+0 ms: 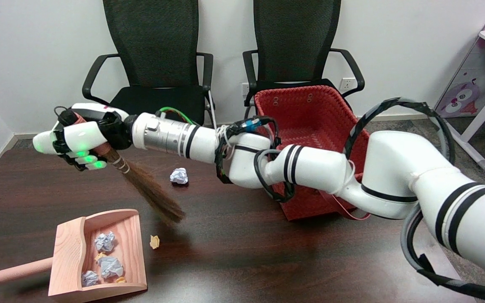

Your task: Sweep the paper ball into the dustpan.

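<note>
My right hand grips the handle of a small brown broom at the left of the table, its bristles hanging in the air and slanting down to the right. A wooden dustpan lies at the lower left, open side facing right, with three crumpled white paper balls and small yellow scraps inside. One white paper ball rests on the dark table, behind the bristles and to their right. A small yellow scrap lies just right of the dustpan's mouth.
A red woven basket stands on the table at the right, behind my forearm. Two black office chairs stand beyond the far edge. The dark wooden table stretches across the foreground.
</note>
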